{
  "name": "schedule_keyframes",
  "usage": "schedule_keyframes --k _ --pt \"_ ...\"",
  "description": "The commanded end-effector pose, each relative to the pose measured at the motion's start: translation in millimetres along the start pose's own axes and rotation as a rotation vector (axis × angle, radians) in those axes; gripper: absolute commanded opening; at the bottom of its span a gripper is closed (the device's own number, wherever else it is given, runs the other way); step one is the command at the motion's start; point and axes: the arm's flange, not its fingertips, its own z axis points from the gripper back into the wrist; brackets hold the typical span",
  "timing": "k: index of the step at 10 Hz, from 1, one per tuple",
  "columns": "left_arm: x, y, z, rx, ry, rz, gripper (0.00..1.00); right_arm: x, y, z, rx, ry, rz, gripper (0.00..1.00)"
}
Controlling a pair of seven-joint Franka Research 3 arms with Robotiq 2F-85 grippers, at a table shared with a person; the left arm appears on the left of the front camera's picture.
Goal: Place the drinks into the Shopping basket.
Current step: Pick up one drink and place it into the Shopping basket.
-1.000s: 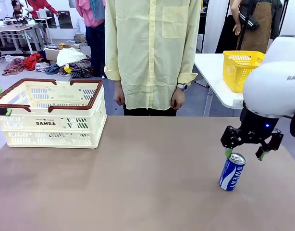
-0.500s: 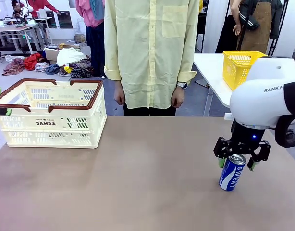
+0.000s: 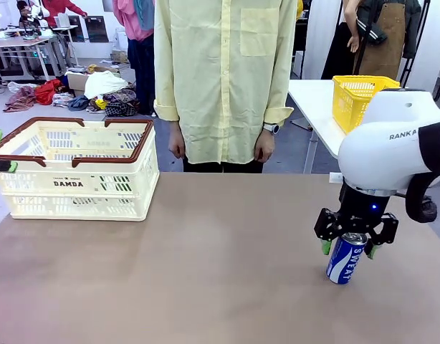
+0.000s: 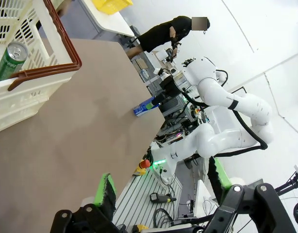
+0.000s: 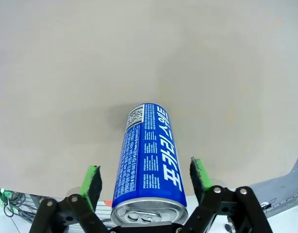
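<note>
A blue drink can [image 3: 345, 262] stands at the table's right, leaning slightly. My right gripper [image 3: 347, 248] is lowered over its silver top. In the right wrist view the can [image 5: 149, 145] sits between the green pads [image 5: 91, 180] with a gap on each side, so the right gripper [image 5: 145, 175] is open. The cream Shopping basket [image 3: 69, 195] stands at the far left. In the left wrist view a green can [image 4: 8, 60] lies inside the basket [image 4: 67, 39]. My left gripper [image 4: 161, 184] is open and holds nothing, hovering beside the basket.
A person in a pale yellow shirt [image 3: 223, 79] stands at the far edge, hands down. A small yellow basket [image 3: 357, 100] sits on a white side table at the back right. Bare brown tabletop [image 3: 220, 265] lies between the basket and the can.
My right gripper has come down and a little left, from above the blue can to around its top. The can, the basket and the person have not moved.
</note>
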Motion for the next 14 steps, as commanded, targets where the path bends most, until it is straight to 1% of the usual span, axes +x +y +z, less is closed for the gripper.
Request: schedule_keyframes --k 1,6,8,9,10,11,12,13,14 --pt "0.7 -1.1 -0.5 -0.020 -0.015 -0.013 1.00 -23.8 -7.5 -17.8 0.039 0.014 -0.002 0.00" --pt "0.7 -1.1 -0.5 -0.020 -0.015 -0.013 1.00 -23.4 -6.9 -14.7 0.053 0.026 0.010 0.00" --pt "0.7 -1.1 -0.5 -0.020 -0.015 -0.013 1.00 -28.2 -9.2 -5.6 0.054 -0.003 0.023 0.00" --pt "0.7 -1.1 -0.5 -0.020 -0.015 -0.013 1.00 -30.4 -10.9 12.9 0.071 -0.020 0.055 0.00" --pt "0.7 -1.1 -0.5 -0.020 -0.015 -0.013 1.00 -31.3 -7.7 48.8 0.076 -0.019 0.091 0.00" --pt "0.7 -1.1 -0.5 -0.020 -0.015 -0.013 1.00 -30.0 1.2 96.9 0.082 -0.021 0.151 0.00" --pt "0.7 -1.1 -0.5 -0.020 -0.015 -0.013 1.00 -26.4 17.1 136.0 0.119 0.002 0.214 0.00" --pt "0.7 -1.1 -0.5 -0.020 -0.015 -0.013 1.00 -17.8 41.1 165.2 0.131 0.029 0.237 0.00" --pt "0.7 -1.1 -0.5 -0.020 -0.015 -0.013 1.00 -9.7 68.5 180.9 0.110 0.008 0.248 0.00"
